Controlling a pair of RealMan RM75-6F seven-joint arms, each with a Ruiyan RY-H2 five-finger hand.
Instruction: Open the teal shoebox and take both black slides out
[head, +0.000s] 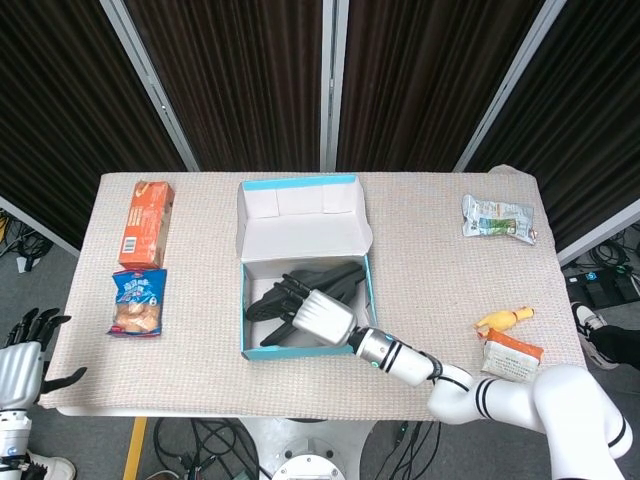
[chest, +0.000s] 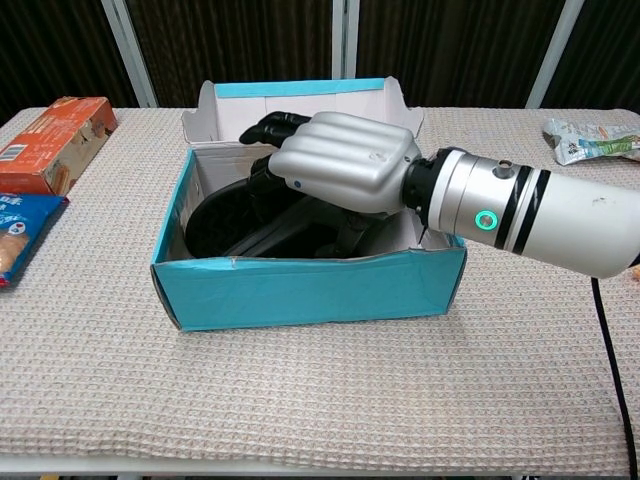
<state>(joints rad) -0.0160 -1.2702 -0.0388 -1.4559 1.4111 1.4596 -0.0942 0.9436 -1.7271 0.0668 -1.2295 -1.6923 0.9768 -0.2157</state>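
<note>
While the teal cardboard shoebox (chest: 300, 288) sits open, lid (head: 300, 215) folded back, both black rubber slides (chest: 235, 220) lie inside it. Over them reaches the right hand (chest: 335, 165), fingers (chest: 268, 127) curled down onto the slides; whether it grips them cannot be told. Far left of the shoebox, off the table, the left hand (head: 22, 355) hangs with fingers spread, holding nothing.

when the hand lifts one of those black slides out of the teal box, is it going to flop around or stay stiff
Probably mostly stiff: the black slides look thick-soled and moulded, holding their shape against the teal shoebox wall. Likely light for their size, if foam. They lie overlapped, so lifting one may drag the other. Whether the right hand grips yet is unclear.
</note>
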